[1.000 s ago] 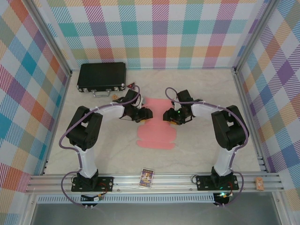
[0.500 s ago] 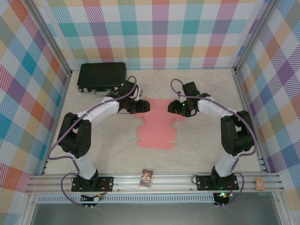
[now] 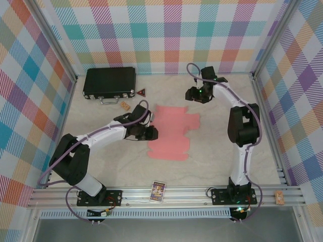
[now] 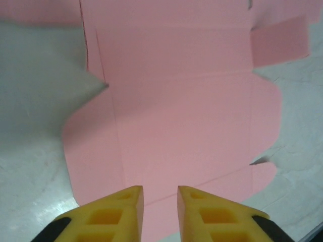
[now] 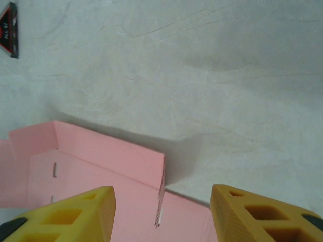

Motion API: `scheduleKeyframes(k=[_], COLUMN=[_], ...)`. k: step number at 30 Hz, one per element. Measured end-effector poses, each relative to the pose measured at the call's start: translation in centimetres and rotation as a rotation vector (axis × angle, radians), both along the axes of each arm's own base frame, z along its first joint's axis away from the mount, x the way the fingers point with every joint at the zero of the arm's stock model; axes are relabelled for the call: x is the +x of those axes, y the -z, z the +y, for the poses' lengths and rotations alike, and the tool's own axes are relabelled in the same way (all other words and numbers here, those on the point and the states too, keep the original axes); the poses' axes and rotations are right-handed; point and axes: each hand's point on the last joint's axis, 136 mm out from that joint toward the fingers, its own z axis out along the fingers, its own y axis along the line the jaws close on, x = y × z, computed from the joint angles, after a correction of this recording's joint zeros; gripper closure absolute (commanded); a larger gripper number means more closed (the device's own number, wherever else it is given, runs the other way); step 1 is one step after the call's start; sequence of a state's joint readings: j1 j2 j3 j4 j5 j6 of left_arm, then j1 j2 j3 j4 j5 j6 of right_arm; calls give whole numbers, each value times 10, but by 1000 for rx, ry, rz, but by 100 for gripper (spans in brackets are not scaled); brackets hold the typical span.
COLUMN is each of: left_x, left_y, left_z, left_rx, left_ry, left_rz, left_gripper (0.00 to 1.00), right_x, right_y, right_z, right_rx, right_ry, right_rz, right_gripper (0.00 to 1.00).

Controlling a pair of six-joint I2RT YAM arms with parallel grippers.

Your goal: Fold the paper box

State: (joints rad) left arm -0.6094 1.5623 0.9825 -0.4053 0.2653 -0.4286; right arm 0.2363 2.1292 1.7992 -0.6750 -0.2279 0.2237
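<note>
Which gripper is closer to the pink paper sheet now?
Left. The left gripper sits at the left edge of the pink paper sheet, fingertips over it; the right gripper hangs apart, past its far right corner.

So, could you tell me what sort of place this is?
Probably a robotics lab cell: plaid walls enclose the table, an aluminium rail carries the arm bases, and props like the paper box and black case lie about.

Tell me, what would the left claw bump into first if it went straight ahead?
Probably the paper box: its flat pink sheet lies right ahead of the left claw. How high the claw sits above it is unclear.
</note>
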Motion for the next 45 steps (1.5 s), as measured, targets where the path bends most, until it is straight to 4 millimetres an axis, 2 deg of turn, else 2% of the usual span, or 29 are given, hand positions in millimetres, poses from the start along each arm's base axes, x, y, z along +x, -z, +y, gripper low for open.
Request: scheduleKeyframes(k=[2,5,9,13,21,31,45], left_x=[-6,-4,1,3,9,24,39], left_y=[11,26,44,61,61,61,62], left_z=[-3,-10,-17,-14,-7,20,25], left_rx=[-6,-15,-12,21,88,206,238], left_ry=[-6,-17,-30,-41,0,100,158], left_rz=[24,41,56,73,21,-54,-99], left_gripper=[88,97,100,100,100,100,100], right_x=[5,11,18,17,11,7,11], right_y=[2,2,2,8,14,18,62], right_z=[2,7,10,11,9,11,30], right_rx=[-3,5,10,4,-15,-28,41], right_ry=[-19,-44,-65,-79,-111,-189,-323], right_rz=[6,5,0,15,31,20,88], right_gripper=[47,47,47,47,46,43,43])
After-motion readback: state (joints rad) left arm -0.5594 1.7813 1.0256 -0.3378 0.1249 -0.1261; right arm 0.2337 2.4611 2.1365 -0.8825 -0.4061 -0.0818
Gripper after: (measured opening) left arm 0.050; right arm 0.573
